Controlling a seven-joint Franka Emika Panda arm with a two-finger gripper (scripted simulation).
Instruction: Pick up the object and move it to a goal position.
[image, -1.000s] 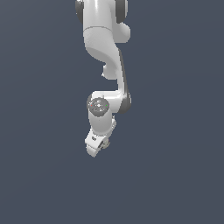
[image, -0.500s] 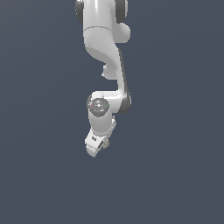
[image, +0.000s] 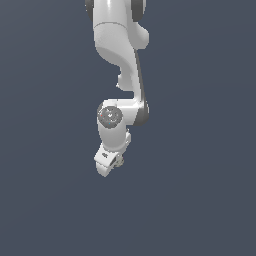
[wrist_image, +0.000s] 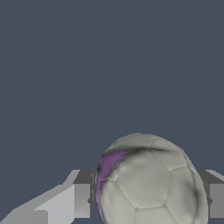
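The tool (wrist_image: 146, 199) is clamped on the ball (wrist_image: 148, 183), one finger (wrist_image: 81, 199) at nine o'clock. Bare grey room lies all around the arm (image: 120, 55).

You see the white jointed robot arm (image: 120, 55) come down from the top centre of the exterior view, with its white two-fingered gripper (image: 111, 164) just below and left of the frame's centre. In the wrist view, the small pale grey panelled ball with a purple patch (wrist_image: 148, 181) sits between the two fingers (wrist_image: 81, 199), filling the lower centre-right of that frame. Each finger touches one side of the ball.
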